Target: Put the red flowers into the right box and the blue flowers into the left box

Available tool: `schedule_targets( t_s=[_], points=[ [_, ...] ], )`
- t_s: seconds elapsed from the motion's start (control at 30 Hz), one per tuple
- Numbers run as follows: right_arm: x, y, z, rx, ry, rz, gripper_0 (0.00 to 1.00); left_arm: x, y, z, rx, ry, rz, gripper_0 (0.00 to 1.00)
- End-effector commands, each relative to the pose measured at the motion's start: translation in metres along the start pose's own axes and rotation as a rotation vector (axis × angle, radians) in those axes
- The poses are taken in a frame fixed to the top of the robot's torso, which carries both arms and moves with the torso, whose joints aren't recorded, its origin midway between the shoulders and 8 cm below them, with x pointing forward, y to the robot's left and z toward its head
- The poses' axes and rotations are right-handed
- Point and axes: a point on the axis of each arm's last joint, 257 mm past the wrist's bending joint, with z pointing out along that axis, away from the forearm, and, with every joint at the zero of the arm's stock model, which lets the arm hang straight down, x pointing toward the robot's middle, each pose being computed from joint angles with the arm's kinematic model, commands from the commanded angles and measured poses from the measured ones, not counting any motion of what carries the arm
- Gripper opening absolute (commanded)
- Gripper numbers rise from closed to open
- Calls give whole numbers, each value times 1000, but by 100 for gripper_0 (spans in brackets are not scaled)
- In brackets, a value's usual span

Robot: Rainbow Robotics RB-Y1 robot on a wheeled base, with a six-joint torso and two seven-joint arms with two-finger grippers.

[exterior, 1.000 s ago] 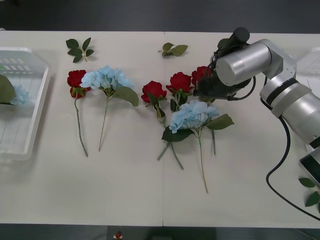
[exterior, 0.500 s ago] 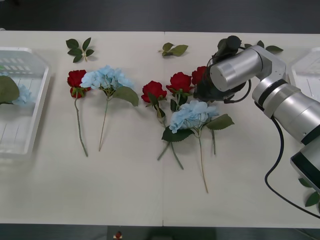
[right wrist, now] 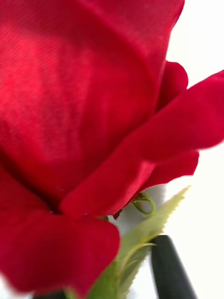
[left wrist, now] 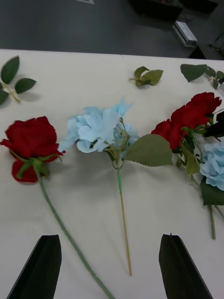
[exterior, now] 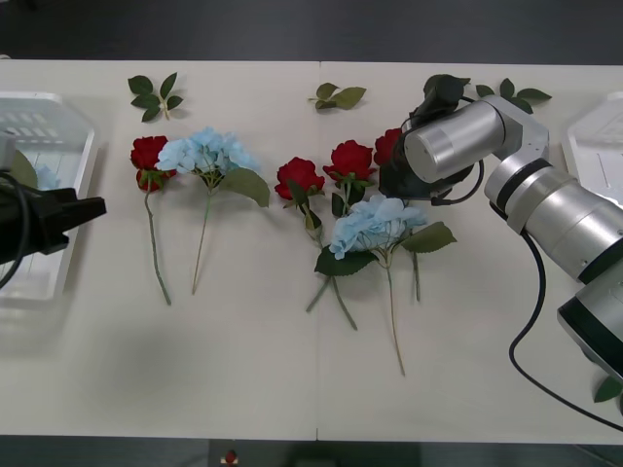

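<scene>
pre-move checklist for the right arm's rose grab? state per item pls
1. Right gripper at the rightmost rose: ok, bloom sits right against its camera.
2. Fingers shut on that rose: not yet, still closing.
3. Neighbours apart: not ok, a blue flower overlaps the stems just below.
4. Right box free to receive: cannot tell, just its corner in frame.
5. Left gripper out of the way: ok, open, over the left table side before the far-left rose.

Loose leaf sprigs (exterior: 154,95) on white table (exterior: 243,370)
</scene>
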Motion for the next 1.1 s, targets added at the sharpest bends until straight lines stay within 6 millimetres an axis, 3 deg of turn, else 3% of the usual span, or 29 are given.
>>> schedule_targets(
  t_s=[0.03,0.07,0.13,0.33,0.47,0.63,0.9,1.1],
  points=[
    [-29,28,-17,-41,-58,-4,0,-8,2,25,-39,38,4,73],
    [-29,28,-17,-41,-58,-4,0,-3,5,36,-56,53,-7,92],
    [-29,29,-17,-42,-59,-4,0,3,11,47,-87,68,-15,100],
    [-32,31,-17,-52,-68,-8,0,24,49,65,-234,85,-63,100],
    [-41,21,-24,-48,-87,-16,0,25,73,72,-324,92,-58,100],
    [-55,0,-46,-45,-89,-37,0,23,95,80,-411,96,-54,100],
    [-72,-67,-93,-44,-70,-110,0,24,115,98,-463,116,-66,100],
    [-86,-153,-128,14,-90,-169,0,46,119,115,-471,180,-112,100]
  ],
)
